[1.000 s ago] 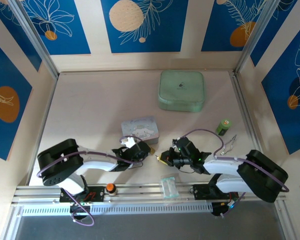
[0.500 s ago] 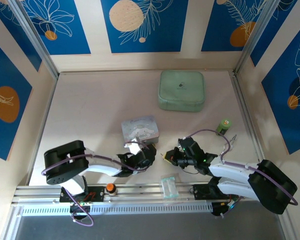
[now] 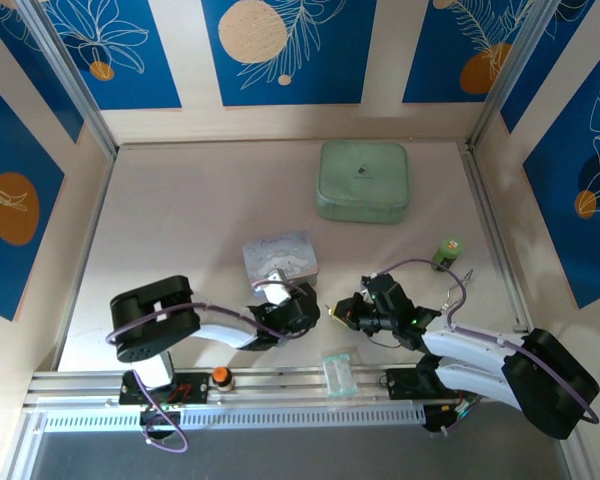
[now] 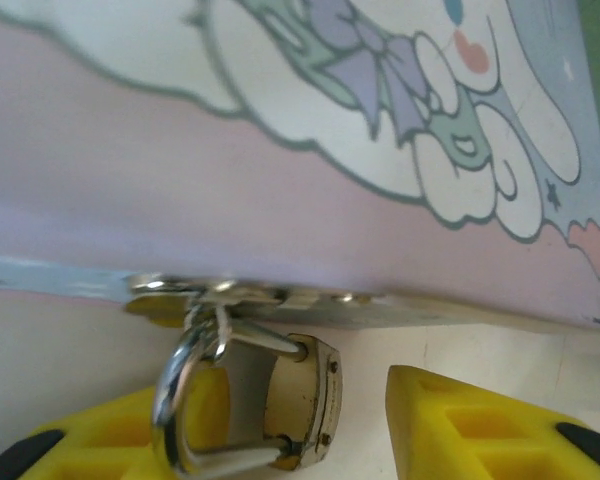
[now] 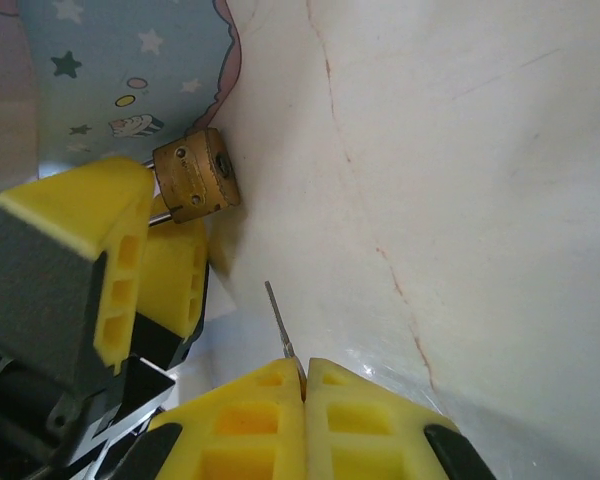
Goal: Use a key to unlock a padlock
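While padlock (image 4: 302, 398) hangs at cartoon box (image 4: 280, 170) | right hand (image 5: 305, 378) clenched on key (image 5: 278, 320) | left hand (image 4: 310, 440) released

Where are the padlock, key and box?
padlock (image 5: 193, 180), right wrist view, on its brass body.
key (image 5: 279, 320), right wrist view, on its thin blade.
box (image 3: 280, 252), top external view, on its lid.

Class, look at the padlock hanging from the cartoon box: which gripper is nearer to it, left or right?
Left. The left gripper straddles the padlock; the right gripper, pinching the key, sits a short gap away.
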Tool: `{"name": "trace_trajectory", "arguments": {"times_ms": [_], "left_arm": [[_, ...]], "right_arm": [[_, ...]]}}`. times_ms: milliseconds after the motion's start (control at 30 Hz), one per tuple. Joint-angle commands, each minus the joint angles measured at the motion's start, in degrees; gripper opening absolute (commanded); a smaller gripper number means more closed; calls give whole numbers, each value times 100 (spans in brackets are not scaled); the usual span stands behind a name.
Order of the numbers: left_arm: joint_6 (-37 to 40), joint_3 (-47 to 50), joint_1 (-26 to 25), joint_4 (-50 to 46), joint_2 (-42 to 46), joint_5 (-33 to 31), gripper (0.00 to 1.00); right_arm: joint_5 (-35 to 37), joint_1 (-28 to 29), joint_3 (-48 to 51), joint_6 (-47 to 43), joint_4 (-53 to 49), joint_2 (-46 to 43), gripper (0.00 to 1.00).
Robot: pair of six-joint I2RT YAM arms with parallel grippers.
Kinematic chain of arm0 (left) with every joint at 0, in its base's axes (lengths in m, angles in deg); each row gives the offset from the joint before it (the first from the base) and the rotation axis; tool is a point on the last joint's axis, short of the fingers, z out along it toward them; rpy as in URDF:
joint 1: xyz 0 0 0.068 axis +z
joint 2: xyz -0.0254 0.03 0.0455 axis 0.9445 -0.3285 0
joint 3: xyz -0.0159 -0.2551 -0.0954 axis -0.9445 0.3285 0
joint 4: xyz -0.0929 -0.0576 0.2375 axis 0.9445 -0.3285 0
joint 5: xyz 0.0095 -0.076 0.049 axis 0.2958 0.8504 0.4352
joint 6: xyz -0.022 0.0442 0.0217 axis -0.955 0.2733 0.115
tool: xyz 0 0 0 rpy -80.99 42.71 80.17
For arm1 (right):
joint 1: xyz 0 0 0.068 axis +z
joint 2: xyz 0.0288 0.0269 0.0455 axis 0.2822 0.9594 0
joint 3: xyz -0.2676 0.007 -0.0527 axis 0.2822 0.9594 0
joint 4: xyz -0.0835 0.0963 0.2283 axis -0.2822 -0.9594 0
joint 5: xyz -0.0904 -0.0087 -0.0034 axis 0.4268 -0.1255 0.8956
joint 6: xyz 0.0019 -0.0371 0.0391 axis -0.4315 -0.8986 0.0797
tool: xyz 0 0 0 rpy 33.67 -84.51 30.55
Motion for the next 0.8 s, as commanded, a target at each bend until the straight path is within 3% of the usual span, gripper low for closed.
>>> {"name": "trace_trajectory", "arguments": {"times_ms": [0,200,400,600,767], "left_arm": [[-32,-358,121,-670,-391,574,43],[-219,-509,310,-860,-791,1076,34],[-17,-668,327,-1437,-603,1227,13],[-90,-190,343,-868,-217,1471,0],[57,456,424,310,279,1730,0]], "right_arm": [[-108,-63,121,-96,-180,-146,0],[-122,-79,139,-94,-138,-171,0],[-121,-90,130,-95,-17,-43,0],[-194,-109,87,-138,333,326,0],[-1268,-574,51,-313,1490,1110,0]]}}
